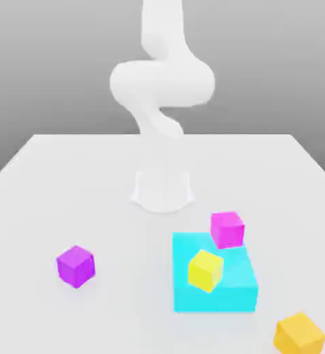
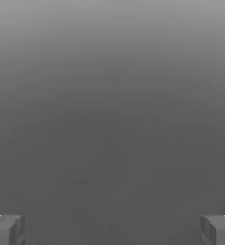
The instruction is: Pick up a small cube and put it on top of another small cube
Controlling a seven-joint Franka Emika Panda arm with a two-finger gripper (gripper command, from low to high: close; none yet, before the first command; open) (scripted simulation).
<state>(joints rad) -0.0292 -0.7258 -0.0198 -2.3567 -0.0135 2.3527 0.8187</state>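
Observation:
The small violet-purple cube (image 1: pixel 75 266) sits alone on the white table (image 1: pixel 68 187), toward the exterior view's left. Only the arm's white base (image 1: pixel 162 190) and lower links (image 1: pixel 162 83) show in the exterior view; the hand is above the picture's top edge. In the hand view my gripper (image 2: pixel 112 229) is open, its two grey fingertips (image 2: pixel 6 229) far apart with nothing between them. That view holds only a plain grey background, with no cube in it.
A big cyan block (image 1: pixel 224 290) lies toward the exterior view's right, with a yellow cube (image 1: pixel 205 269) on it. A pinker magenta cube (image 1: pixel 227 229) sits at its far edge. An orange-yellow cube (image 1: pixel 299 334) rests near the front right corner.

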